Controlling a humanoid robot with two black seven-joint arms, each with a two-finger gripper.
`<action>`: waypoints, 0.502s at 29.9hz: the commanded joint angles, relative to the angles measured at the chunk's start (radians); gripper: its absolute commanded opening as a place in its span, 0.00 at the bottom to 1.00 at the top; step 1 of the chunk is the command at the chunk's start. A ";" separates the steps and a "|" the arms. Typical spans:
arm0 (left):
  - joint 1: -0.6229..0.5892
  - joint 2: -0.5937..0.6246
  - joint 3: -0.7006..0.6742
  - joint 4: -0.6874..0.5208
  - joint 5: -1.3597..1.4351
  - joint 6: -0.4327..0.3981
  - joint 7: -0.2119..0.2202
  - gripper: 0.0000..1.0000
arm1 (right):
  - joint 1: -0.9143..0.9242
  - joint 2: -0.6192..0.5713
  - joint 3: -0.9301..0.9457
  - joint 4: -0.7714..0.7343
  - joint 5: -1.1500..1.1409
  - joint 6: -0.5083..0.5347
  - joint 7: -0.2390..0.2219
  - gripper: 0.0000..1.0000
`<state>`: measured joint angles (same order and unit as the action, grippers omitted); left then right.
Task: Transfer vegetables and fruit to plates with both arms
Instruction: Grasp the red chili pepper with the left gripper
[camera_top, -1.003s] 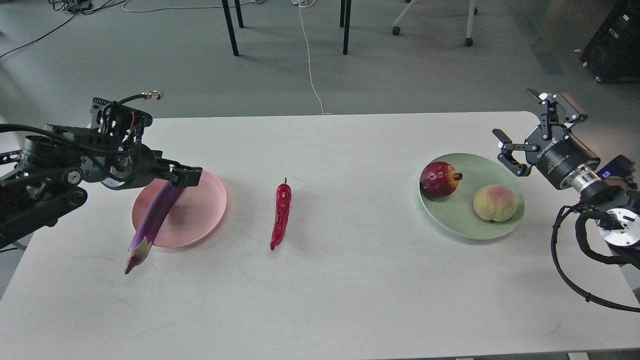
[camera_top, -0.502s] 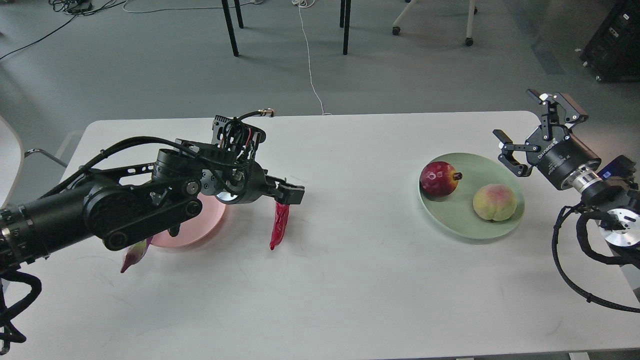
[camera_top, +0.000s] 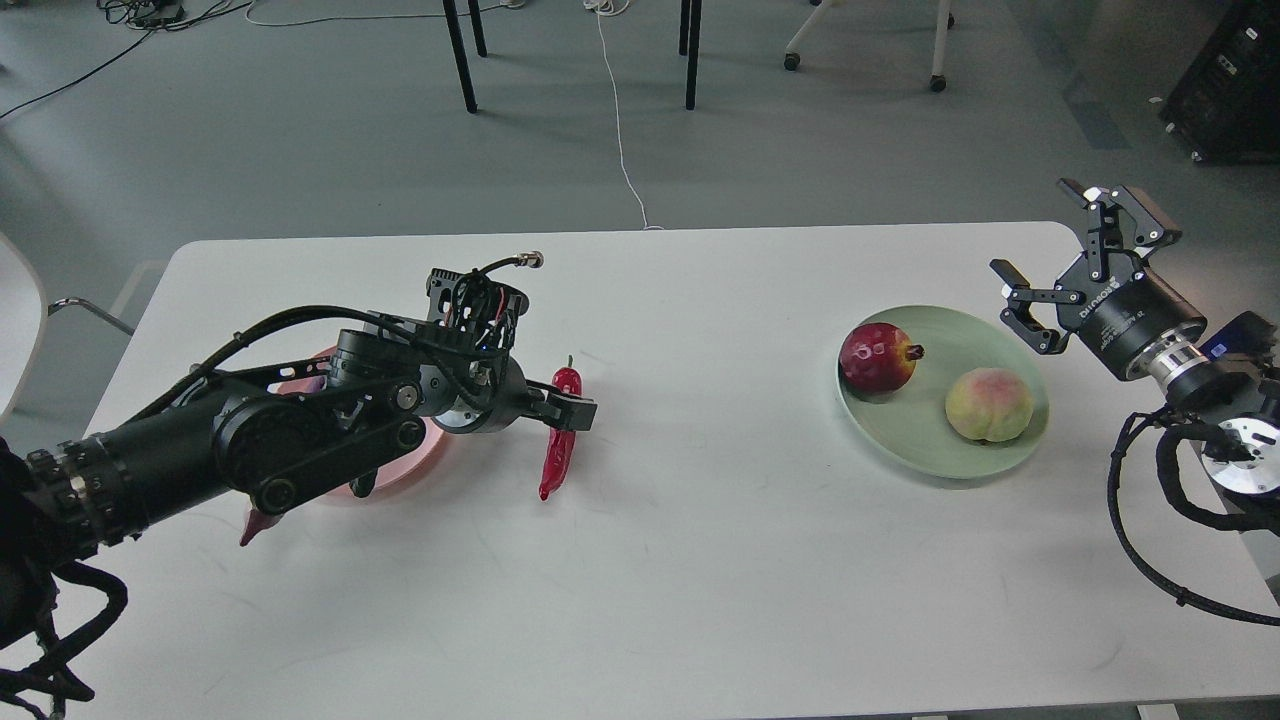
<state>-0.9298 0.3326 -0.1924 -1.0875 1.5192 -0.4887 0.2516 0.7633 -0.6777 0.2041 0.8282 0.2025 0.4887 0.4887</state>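
The red chili pepper (camera_top: 557, 462) lies on the white table (camera_top: 700, 580), right of the pink plate (camera_top: 432, 452). My left gripper (camera_top: 570, 412) is low across the chili's middle; its fingers look like one dark block. My left arm hides most of the pink plate and the purple eggplant, of which only the stem end (camera_top: 258, 522) shows, off the plate's front left rim. The pomegranate (camera_top: 878, 358) and the peach (camera_top: 988, 405) sit on the pale green plate (camera_top: 925, 440). My right gripper (camera_top: 1040, 250) is open and empty, raised at that plate's far right.
Chair and table legs (camera_top: 460, 55), a white cable (camera_top: 620, 110) and a black case (camera_top: 1225, 90) are on the floor beyond the table's far edge. A chair edge (camera_top: 20, 310) shows at the left.
My left gripper let go of the eggplant at the pink plate, swung right to the chili, and has since dropped lower onto its middle. The right arm has barely moved.
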 joint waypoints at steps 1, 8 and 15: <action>0.008 -0.004 0.001 0.008 -0.001 0.000 0.000 0.97 | -0.007 0.003 0.000 0.000 0.000 0.000 0.000 0.97; 0.025 -0.017 0.001 0.035 -0.001 0.000 0.001 0.80 | -0.015 0.003 0.000 0.000 0.000 0.000 0.000 0.97; 0.022 -0.033 0.001 0.040 0.001 0.000 0.008 0.27 | -0.016 0.004 -0.002 -0.001 0.000 0.000 0.000 0.97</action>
<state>-0.9054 0.3019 -0.1918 -1.0481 1.5184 -0.4887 0.2532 0.7471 -0.6735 0.2037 0.8268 0.2025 0.4887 0.4887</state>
